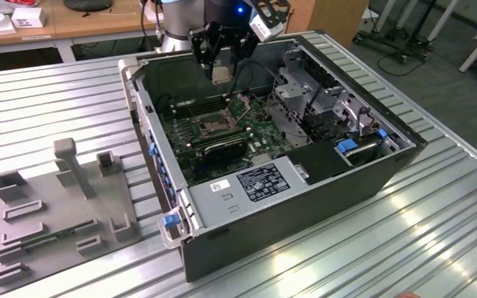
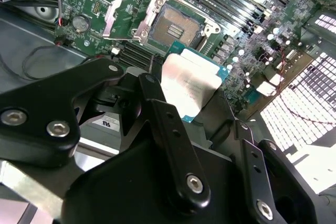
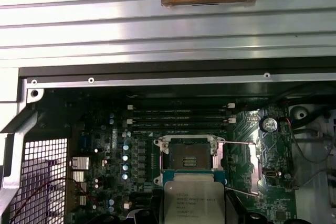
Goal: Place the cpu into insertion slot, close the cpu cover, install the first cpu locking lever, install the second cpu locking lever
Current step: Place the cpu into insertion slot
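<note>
In the exterior view my gripper [image 1: 220, 69] hangs over the back of the open computer case [image 1: 305, 205], shut on the cpu [image 1: 220, 76], a small tan-silver chip. The cpu is well above the board and short of the insertion slot [image 1: 212, 126]. In the second wrist view the cpu [image 2: 189, 83] sits between my black fingers [image 2: 160, 111], with the bare insertion slot [image 2: 176, 27] beyond it. The cpu cover [image 2: 119, 18] is swung up and open beside the socket. The first wrist view shows the cpu [image 3: 193, 203] just below the slot [image 3: 189, 157], both locking levers [image 3: 242, 142] released.
Long black memory slots [image 3: 181, 116] run beside the socket. A drive cage [image 1: 322, 105] and a power supply [image 1: 255, 183] crowd the case's other end. A grey fixture plate [image 1: 56, 211] with holders lies on the slatted table at the exterior view's left.
</note>
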You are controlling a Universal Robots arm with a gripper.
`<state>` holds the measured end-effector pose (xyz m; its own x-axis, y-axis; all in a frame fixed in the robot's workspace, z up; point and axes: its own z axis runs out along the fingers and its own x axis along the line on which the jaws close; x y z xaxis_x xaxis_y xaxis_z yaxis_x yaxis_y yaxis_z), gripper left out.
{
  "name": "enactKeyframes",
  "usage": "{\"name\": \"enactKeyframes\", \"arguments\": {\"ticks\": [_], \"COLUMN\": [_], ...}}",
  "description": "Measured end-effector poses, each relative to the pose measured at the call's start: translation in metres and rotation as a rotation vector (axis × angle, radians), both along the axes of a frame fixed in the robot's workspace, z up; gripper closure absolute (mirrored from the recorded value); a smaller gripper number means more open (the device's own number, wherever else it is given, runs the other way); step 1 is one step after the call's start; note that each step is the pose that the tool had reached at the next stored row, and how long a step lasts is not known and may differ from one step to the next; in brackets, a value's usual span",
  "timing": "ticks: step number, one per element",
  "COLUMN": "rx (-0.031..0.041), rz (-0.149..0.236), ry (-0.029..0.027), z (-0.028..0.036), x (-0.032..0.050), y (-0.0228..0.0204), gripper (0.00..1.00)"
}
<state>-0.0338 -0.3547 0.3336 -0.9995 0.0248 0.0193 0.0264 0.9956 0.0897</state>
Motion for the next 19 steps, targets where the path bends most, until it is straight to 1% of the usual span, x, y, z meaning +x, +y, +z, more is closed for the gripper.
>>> {"name": "enactKeyframes", "arguments": {"ticks": [6,9,14,19], "rx": [-0.0002,0.0001,-0.0001,0.0], "rz": [0.0,0.0,0.0,0.0], "ry": [0.0,-0.0001,0.0,0.0001], "z": [-0.0001,-0.0019,-0.0022,-0.0038], "x": [0.0,0.0,0.0,0.0], "y": [0.0,0.0,0.0,0.0], "gripper": [0.46,0.46,0.46,0.46]}}
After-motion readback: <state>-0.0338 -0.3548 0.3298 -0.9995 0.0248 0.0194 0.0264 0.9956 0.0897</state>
